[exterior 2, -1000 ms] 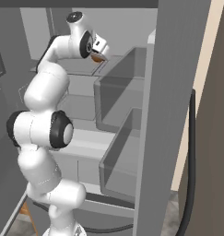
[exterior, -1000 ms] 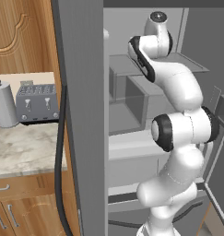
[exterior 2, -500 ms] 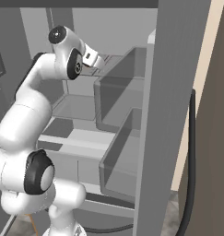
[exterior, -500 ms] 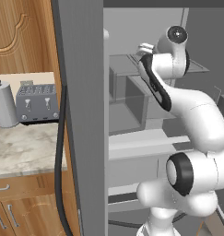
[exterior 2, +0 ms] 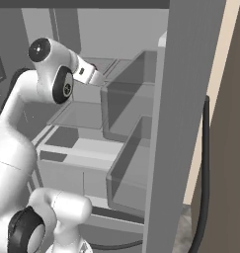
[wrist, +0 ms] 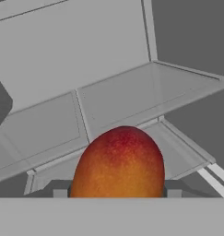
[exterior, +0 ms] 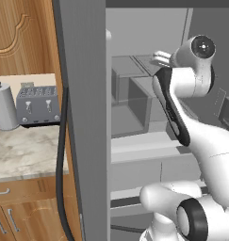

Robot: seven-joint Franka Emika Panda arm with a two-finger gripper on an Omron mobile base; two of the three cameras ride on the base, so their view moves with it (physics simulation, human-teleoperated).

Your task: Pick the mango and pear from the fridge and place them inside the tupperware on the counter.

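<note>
The mango [wrist: 118, 161], orange-red and smooth, sits between my fingertips [wrist: 58, 190] in the hand view, and my gripper [wrist: 115, 190] is shut on it. Grey shelves of the fridge [wrist: 118, 92] lie beyond the fruit. In the base views the gripper [exterior 2: 98, 75] [exterior: 159, 57] is inside the open fridge [exterior 2: 185, 99] at upper-shelf height, with the arm bent sharply behind it. The counter [exterior: 21, 150] lies left of the fridge door [exterior: 83, 117]. The pear and the tupperware are out of view.
A grey toaster [exterior: 38, 106] and a paper towel roll stand at the back of the counter. Translucent fridge bins [exterior 2: 131, 99] sit right of the hand. The fridge door edge with its black handle [exterior: 61, 155] separates the arm from the counter.
The arm has folded, its elbow swinging outward toward the fridge opening. The hand has drawn slightly down and back from the shelf, with the mango still in its grip.
</note>
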